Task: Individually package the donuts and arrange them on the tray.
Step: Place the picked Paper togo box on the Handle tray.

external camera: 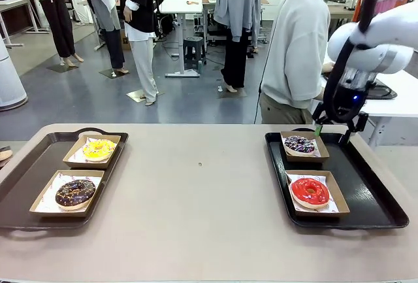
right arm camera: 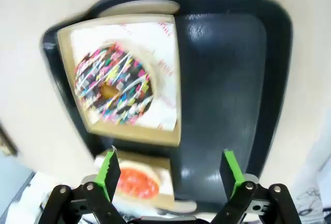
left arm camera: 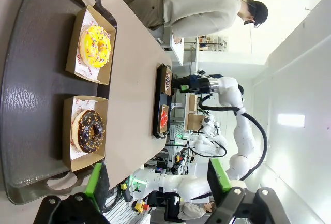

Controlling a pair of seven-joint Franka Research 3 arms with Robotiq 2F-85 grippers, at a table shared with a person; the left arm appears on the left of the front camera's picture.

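**All four donuts boxed, both grippers empty**

The right gripper [external camera: 334, 128] is hanging with jaws apart, gripping nothing, right above the far edge of the right tray [external camera: 375, 198]. Just below it the purple donut [external camera: 300, 144] is sitting in its box; nearer us, the red donut [external camera: 309, 191] too. The left gripper [left arm camera: 158, 185], spread wide and empty, is looking out over the left tray [left arm camera: 36, 79], where the chocolate donut [left arm camera: 88, 131] and then the yellow donut [left arm camera: 94, 46] are resting boxed. By the looks of it, little is remaining.
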